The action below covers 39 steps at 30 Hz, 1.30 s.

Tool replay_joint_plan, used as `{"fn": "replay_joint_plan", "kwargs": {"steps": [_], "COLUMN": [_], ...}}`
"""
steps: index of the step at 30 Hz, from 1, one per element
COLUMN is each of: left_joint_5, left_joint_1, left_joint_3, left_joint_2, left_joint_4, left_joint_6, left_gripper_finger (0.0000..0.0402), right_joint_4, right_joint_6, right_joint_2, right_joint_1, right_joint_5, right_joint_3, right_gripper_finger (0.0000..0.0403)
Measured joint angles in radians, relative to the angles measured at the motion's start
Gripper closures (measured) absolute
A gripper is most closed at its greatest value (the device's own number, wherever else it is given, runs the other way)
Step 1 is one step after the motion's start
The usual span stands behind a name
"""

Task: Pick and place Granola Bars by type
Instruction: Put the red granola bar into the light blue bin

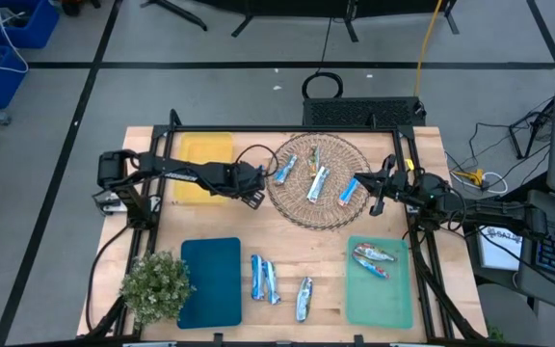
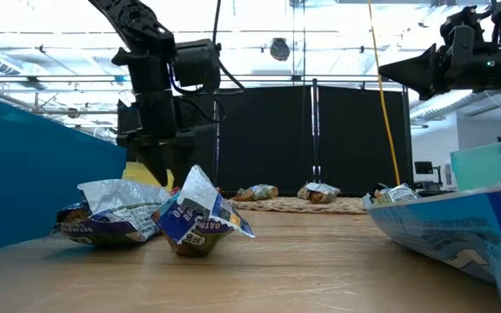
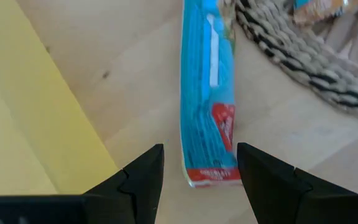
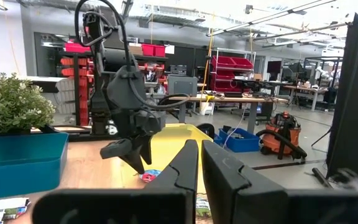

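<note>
The left gripper hangs low between the yellow mat and the round basket, its fingers spread wide over a blue granola bar lying on the table, not touching it. More bars lie in the basket, three on the table and two on the green mat. The right gripper waits by the basket's right side, pinched shut and holding nothing.

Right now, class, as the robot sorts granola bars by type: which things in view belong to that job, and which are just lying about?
Belong to the job:
- granola bars
- wicker basket holding four bars
- green mat, two bars on it
- yellow mat
- teal mat
- left gripper, open over a blue bar

Lying about:
- potted plant
</note>
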Motion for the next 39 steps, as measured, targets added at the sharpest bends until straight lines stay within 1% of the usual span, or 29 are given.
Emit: {"fn": "replay_joint_plan", "kwargs": {"steps": [5, 10, 16, 26, 39], "left_joint_5": [0.001, 0.077, 0.092, 0.094, 0.094], "left_joint_1": [0.013, 0.031, 0.037, 0.032, 0.032], "left_joint_3": [0.0, -0.001, 0.003, -0.003, -0.003], "left_joint_2": [0.002, 0.045, 0.105, 0.065, 0.067], "left_joint_4": [0.013, 0.038, 0.072, 0.069, 0.069], "left_joint_6": [0.03, 0.046, 0.077, 0.075, 0.071], "left_gripper_finger": [0.0193, 0.0193, 0.0193, 0.0193, 0.0193], "right_joint_4": [0.0, 0.0, 0.0, 0.0, 0.0], "right_joint_6": [0.0, 0.0, 0.0, 0.0, 0.0], "right_joint_2": [0.0, 0.0, 0.004, 0.006, 0.006], "right_joint_1": [0.0, 0.0, 0.001, 0.002, 0.002], "right_joint_5": [0.0, 0.0, -0.002, -0.001, -0.001], "right_joint_3": [0.0, 0.0, 0.0, 0.0, 0.0], "right_gripper_finger": [0.0387, 0.0387, 0.0387, 0.0387, 0.0387]}}
